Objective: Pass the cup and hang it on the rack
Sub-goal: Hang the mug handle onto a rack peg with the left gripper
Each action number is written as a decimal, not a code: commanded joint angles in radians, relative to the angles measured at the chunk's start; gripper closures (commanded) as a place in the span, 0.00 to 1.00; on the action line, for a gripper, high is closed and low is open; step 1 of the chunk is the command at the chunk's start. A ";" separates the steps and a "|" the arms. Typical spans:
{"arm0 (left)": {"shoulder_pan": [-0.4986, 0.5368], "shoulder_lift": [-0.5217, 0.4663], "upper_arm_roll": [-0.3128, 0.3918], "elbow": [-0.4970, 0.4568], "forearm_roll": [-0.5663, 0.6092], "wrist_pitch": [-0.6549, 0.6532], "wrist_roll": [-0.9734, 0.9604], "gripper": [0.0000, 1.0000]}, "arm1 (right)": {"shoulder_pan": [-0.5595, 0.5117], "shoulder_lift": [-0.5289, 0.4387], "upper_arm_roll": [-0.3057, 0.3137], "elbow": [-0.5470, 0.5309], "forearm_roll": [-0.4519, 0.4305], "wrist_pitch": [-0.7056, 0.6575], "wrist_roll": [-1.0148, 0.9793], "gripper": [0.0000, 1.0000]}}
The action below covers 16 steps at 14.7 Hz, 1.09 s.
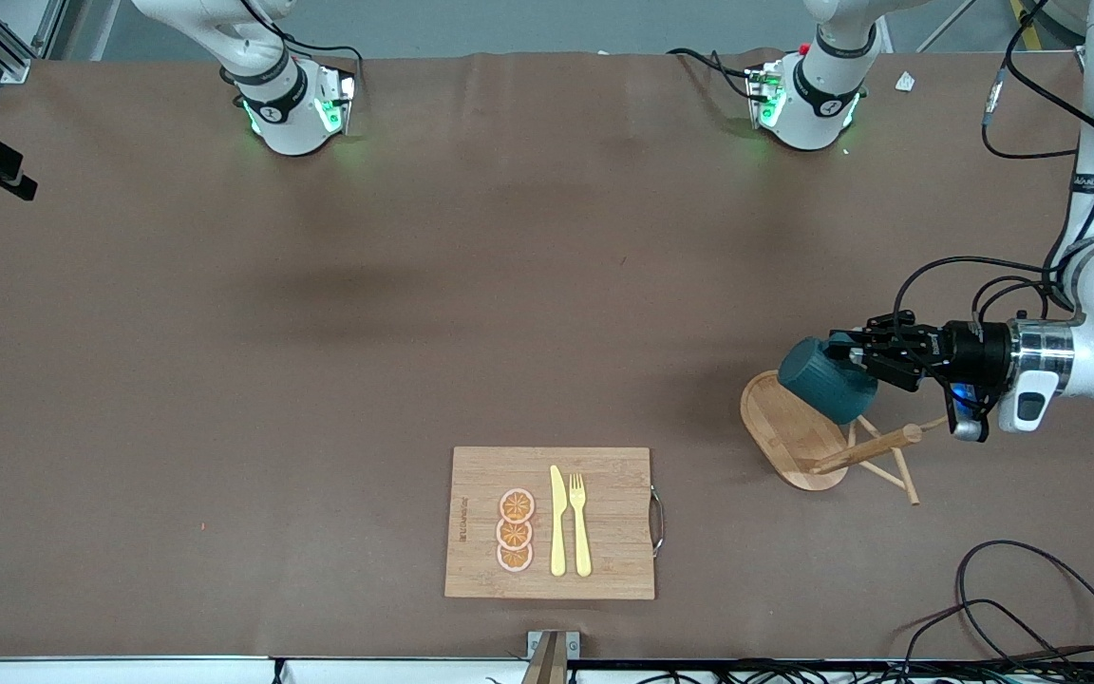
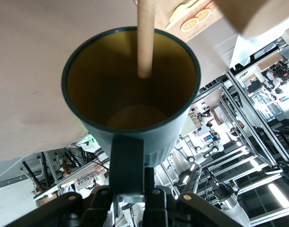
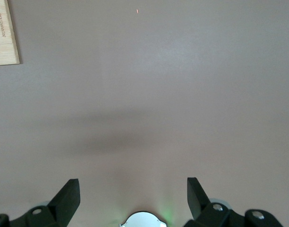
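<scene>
late stage: the left tool [image 1: 856, 356] grips the cup [image 1: 827, 378] by its handle over the rack [image 1: 799, 432], a peg [image 2: 145, 38] already reaching inside the cup's mouth (release still to come). the right tool [image 3: 132, 196] waits, fingers wide, over bare worktop [image 1: 319, 332]. glossy ribbed teal cup, ochre inside; pale wooden rack with oval base and thin round pegs.

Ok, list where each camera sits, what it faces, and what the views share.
Front: high across the table, facing both bases; left gripper holds the cup over the rack.
Left wrist: looks into the cup, a rack peg at its mouth, own fingers gripping.
Right wrist: looks down on the table, own right gripper open.
Shared: cutting board.
</scene>
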 commanded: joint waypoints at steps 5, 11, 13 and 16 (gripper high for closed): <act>0.045 0.064 0.000 0.059 0.010 -0.062 0.066 0.99 | 0.003 -0.023 0.000 -0.025 0.001 0.001 -0.012 0.00; 0.057 0.102 0.002 0.089 0.017 -0.076 0.084 0.95 | 0.003 -0.023 0.000 -0.025 0.001 0.001 -0.012 0.00; 0.068 0.107 0.000 0.088 0.016 -0.074 0.087 0.90 | 0.005 -0.023 0.000 -0.025 0.001 0.001 -0.012 0.00; 0.077 0.121 0.000 0.089 0.014 -0.076 0.092 0.79 | 0.005 -0.023 0.000 -0.025 0.001 0.003 -0.012 0.00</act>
